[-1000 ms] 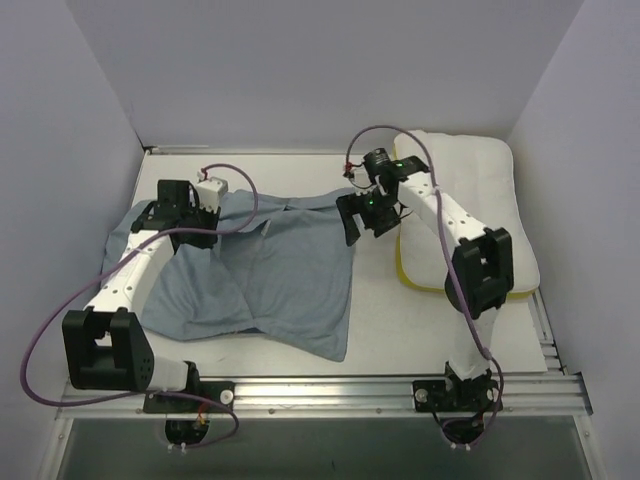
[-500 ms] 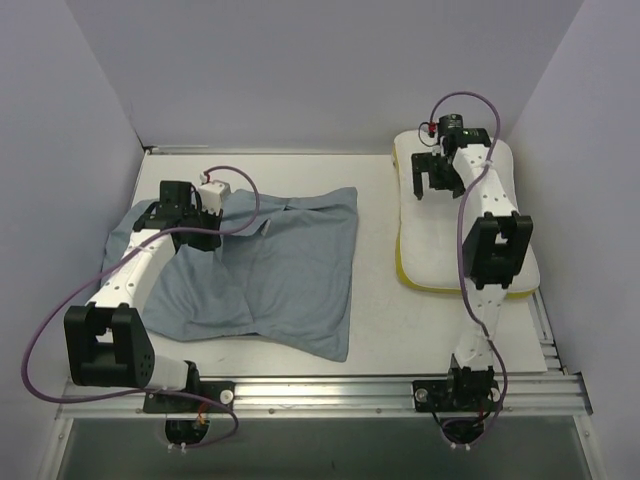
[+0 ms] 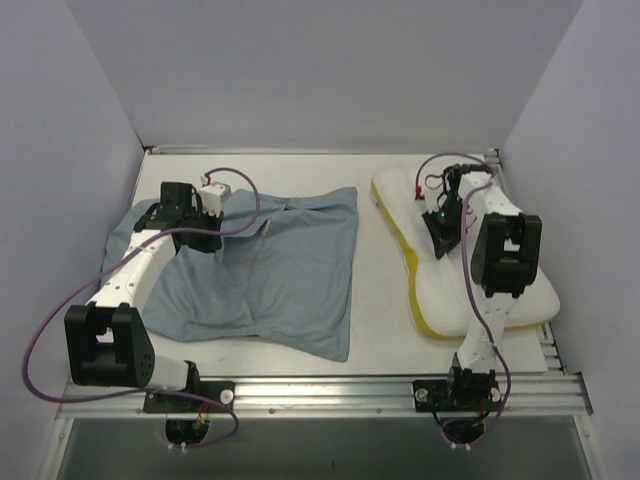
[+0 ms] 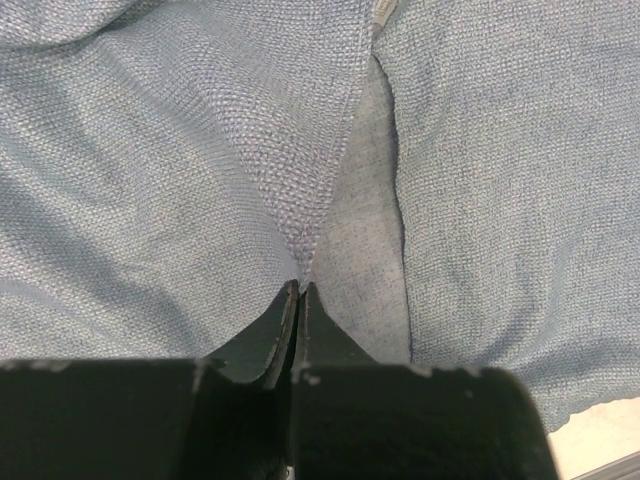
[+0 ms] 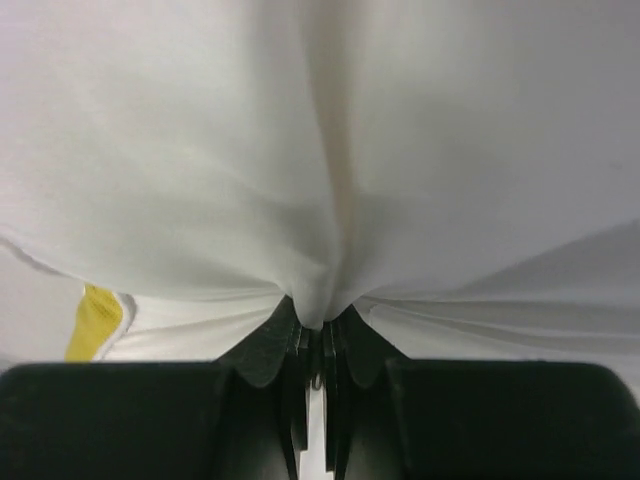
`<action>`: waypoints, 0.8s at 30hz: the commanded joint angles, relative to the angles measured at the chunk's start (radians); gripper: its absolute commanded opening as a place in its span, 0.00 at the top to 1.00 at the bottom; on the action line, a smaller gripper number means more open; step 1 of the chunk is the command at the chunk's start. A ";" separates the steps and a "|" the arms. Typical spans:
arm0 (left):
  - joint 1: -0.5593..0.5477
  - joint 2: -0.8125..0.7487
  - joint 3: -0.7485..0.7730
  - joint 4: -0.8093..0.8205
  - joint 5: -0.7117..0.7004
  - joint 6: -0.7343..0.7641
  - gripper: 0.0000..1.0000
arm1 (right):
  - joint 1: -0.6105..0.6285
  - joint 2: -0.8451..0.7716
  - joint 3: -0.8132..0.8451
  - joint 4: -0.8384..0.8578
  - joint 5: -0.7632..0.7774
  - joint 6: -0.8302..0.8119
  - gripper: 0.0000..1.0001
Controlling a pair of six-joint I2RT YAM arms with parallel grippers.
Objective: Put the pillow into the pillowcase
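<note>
The pillowcase (image 3: 285, 265) lies spread on the left half of the table, pale grey-blue face up. My left gripper (image 3: 198, 236) rests on its far left part. In the left wrist view this gripper (image 4: 300, 287) is shut on a raised fold of the pillowcase (image 4: 250, 150). The pillow (image 3: 455, 295), white with a yellow band along its left edge, lies at an angle on the right. My right gripper (image 3: 438, 240) sits on its far half. The right wrist view shows that gripper (image 5: 318, 322) shut on a pinch of the pillow (image 5: 330, 130) cover.
Pale walls close in the table on the left, back and right. An aluminium rail (image 3: 320, 385) with both arm bases runs along the near edge. A strip of bare white table (image 3: 382, 290) separates pillowcase and pillow.
My right gripper left the pillowcase's right corner, swung over the pillow and shut on its cover. The pillow has turned and slid nearer. The left gripper has stayed put.
</note>
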 commanded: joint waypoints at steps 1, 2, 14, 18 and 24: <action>0.000 0.000 0.025 0.009 0.027 -0.011 1.00 | 0.002 -0.154 -0.174 -0.113 0.065 -0.372 1.00; 0.000 0.003 0.027 0.008 0.032 -0.012 1.00 | -0.006 -0.255 -0.254 -0.099 0.074 -0.432 1.00; -0.004 -0.003 0.033 0.008 0.062 -0.004 1.00 | -0.021 -0.536 -0.204 -0.168 -0.057 -0.611 0.00; -0.005 -0.005 0.037 0.000 0.070 -0.001 1.00 | -0.066 -0.437 -0.048 -0.126 -0.085 -0.357 0.00; -0.004 -0.013 0.036 -0.005 0.066 0.011 1.00 | -0.069 -0.285 0.078 -0.074 -0.047 -0.053 0.00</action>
